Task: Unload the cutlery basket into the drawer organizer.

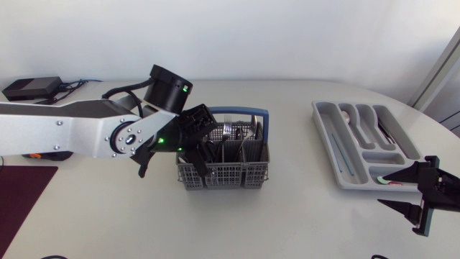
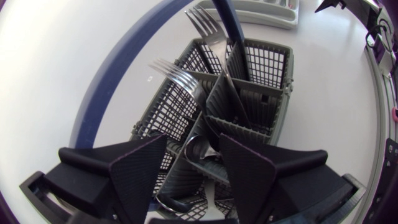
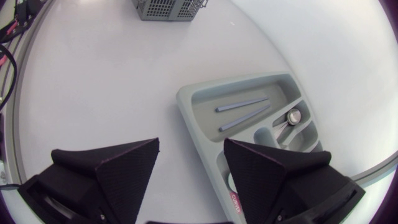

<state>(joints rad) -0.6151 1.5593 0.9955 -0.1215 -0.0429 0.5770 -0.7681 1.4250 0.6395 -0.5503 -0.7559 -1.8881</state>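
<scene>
Cutlery basket [image 1: 223,171] stands near the middle of the bench. The left end effector [image 2: 193,140] is spread wide over its compartments and holds nothing. If the fingers come down a little off, they could strike a divider, catch the blue handle [image 2: 115,65], or tip the basket with its forks [image 2: 180,73]. The drawer organizer [image 1: 325,138] lies toward the right edge. The right end effector [image 3: 191,143] beside it is also wide and empty.

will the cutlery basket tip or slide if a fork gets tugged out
Probably light: the cutlery basket is open mesh, so it may slide or lift with a snagged fork. Tipping seems less likely; it sits low and broad.
</scene>
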